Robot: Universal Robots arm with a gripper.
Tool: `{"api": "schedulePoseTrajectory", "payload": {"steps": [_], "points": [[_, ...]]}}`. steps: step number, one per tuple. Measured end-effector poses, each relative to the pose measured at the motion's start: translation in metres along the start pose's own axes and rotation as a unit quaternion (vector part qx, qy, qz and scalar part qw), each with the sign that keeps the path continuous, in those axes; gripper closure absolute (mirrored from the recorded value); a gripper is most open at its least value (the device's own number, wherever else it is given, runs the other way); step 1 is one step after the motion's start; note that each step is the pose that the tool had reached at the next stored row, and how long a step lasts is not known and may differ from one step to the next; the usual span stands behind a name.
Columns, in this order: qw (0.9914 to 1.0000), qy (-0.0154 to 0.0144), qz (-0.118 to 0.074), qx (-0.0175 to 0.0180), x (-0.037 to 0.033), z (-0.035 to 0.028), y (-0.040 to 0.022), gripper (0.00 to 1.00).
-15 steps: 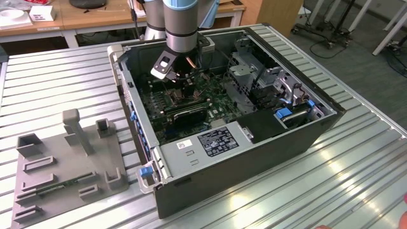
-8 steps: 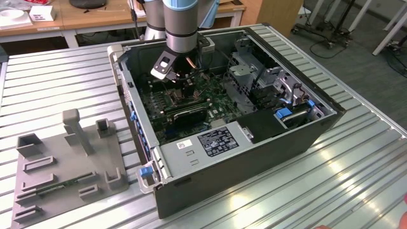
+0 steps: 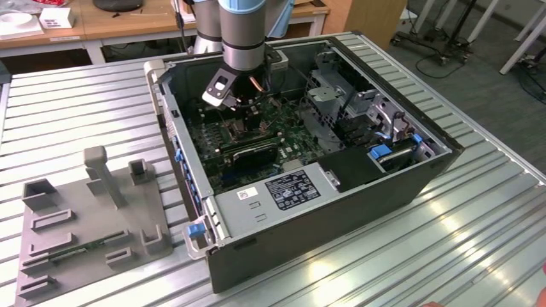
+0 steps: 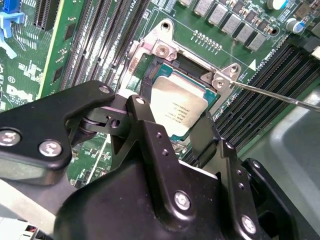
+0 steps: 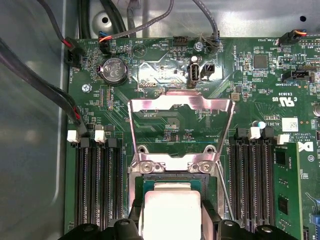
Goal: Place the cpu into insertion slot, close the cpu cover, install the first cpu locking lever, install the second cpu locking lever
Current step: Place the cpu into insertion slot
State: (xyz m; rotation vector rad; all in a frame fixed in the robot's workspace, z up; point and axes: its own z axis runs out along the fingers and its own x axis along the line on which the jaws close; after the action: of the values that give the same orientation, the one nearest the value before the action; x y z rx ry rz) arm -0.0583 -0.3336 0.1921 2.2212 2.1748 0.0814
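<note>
You had the cpu (image 4: 180, 107) between the jaws, its top a silvery-tan metal, smooth with a soft satin sheen. Around it the insertion slot (image 4: 151, 80) looked like matt black plastic. Just beyond the jaws the cpu cover (image 5: 181, 99) was thin bare metal, polished enough to throw glare (almost mirror-bright along its bent edges). The gripper (image 4: 170, 117) itself was matt black, studded with shiny metal screws. To either side of the jaws the memory slots (image 5: 97, 185) were dull black plastic on the glossy green board (image 5: 260, 95).
</note>
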Motion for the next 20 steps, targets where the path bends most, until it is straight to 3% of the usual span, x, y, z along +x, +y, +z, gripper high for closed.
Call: {"api": "schedulePoseTrajectory", "payload": {"steps": [7, 13, 15, 19, 20], "points": [[1.00000, 0.0001, 0.000, -0.0003, 0.0002, -0.0004, 0.0002, 0.46], [1.00000, -0.0010, 0.000, -0.0001, 0.0002, -0.0074, 0.0005, 0.46], [0.99998, -0.0056, 0.000, -0.0003, 0.0004, -0.0082, 0.0006, 0.46], [0.99976, -0.0221, -0.001, -0.0006, 0.0002, -0.0083, 0.0005, 0.46], [0.99975, -0.0222, -0.001, -0.0005, 0.0002, -0.0083, 0.0005, 0.46]]}}
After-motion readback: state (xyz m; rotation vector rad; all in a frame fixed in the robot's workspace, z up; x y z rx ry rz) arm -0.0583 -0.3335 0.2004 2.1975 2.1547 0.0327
